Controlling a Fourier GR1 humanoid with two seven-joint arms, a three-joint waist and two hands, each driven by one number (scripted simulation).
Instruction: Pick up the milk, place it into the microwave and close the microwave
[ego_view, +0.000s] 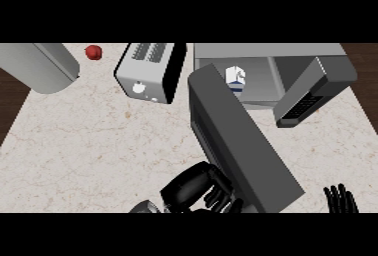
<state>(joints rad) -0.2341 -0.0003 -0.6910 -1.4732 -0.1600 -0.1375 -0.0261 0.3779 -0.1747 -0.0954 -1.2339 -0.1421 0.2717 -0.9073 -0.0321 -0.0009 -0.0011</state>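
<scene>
Milk (235, 79) upright inside the microwave (258, 52), up past the open door (244, 145); left hand (190, 186) nearer, fingers (220, 196) curled on nothing beside that door's near end, right hand (341, 199) resting straight-fingered at lower right.

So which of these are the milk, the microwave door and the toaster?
milk (235, 78): head view, on the carton's white front face.
microwave door (240, 150): head view, on the middle of the open dark panel.
toaster (142, 72): head view, on its pale body below the slots.

Pale marbled counter (88, 135) flanked by dark brown floor (9, 95).
</scene>
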